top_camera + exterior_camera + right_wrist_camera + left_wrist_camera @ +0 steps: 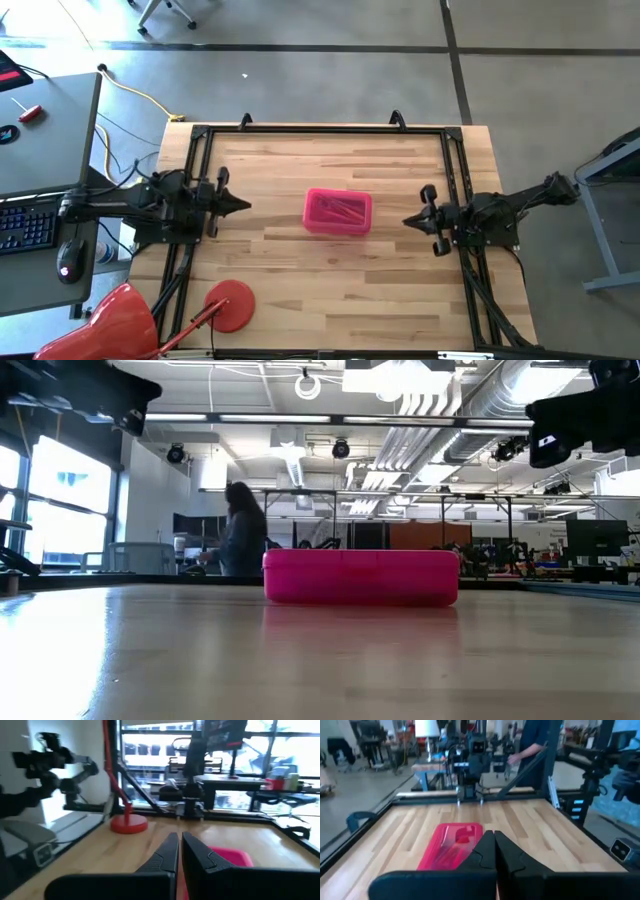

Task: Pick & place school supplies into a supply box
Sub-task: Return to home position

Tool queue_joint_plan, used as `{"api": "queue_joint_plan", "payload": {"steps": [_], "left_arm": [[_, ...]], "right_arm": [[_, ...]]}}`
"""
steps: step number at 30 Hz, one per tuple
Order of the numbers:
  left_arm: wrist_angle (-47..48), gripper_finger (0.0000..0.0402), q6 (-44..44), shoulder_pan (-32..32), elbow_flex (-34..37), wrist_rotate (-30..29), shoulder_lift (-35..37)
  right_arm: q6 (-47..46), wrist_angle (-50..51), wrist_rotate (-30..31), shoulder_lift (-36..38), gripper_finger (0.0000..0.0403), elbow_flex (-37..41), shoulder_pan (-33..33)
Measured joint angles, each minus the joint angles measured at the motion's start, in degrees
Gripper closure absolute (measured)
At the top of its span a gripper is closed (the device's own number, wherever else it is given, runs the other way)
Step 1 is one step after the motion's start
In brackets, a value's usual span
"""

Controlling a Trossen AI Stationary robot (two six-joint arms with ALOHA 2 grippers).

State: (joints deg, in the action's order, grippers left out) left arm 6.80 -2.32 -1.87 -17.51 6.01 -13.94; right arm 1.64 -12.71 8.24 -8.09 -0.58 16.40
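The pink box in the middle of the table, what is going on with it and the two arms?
Nothing is being handled right now. The pink box lies with its lid closed in the middle of the table. The left gripper and right gripper hover on either side, apart from it, jaws shut and empty.

Pink box (337, 211), lid down, sits in the middle of the table (400, 290); bare wood all round it. Left gripper (240, 206) and right gripper (408, 220) hang at the left and right edges, fingers together, well apart from the box. Red disc (229, 305) blocks the near-left corner. Black rail (320, 128) lines the far edge.
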Motion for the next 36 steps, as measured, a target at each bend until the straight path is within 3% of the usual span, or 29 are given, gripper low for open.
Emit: {"api": "queue_joint_plan", "payload": {"steps": [6,13,19,24,36], "left_arm": [[-13.64,0.0371,1.09,0.0,8.77,-1.6,0.14],[-17.35,0.037,4.15,0.0,14.43,-1.87,0.12],[-15.71,0.0369,3.04,0.0,16.42,-2.52,0.1],[-6.82,0.0369,2.73,0.0,16.49,-4.37,0.06],[-6.65,0.0369,8.19,0.0,16.49,-5.11,-1.22]], "right_arm": [[2.24,0.35,7.3,0.69,0.0403,0.01,0.0],[0.86,1.99,16.8,0.67,0.0403,0.02,-0.02],[1.67,1.96,17.02,0.67,0.0403,0.02,-0.04],[1.78,2.08,17.04,0.67,0.0403,0.02,-0.04],[1.82,2.16,16.95,0.67,0.0403,0.02,-0.04]]}}
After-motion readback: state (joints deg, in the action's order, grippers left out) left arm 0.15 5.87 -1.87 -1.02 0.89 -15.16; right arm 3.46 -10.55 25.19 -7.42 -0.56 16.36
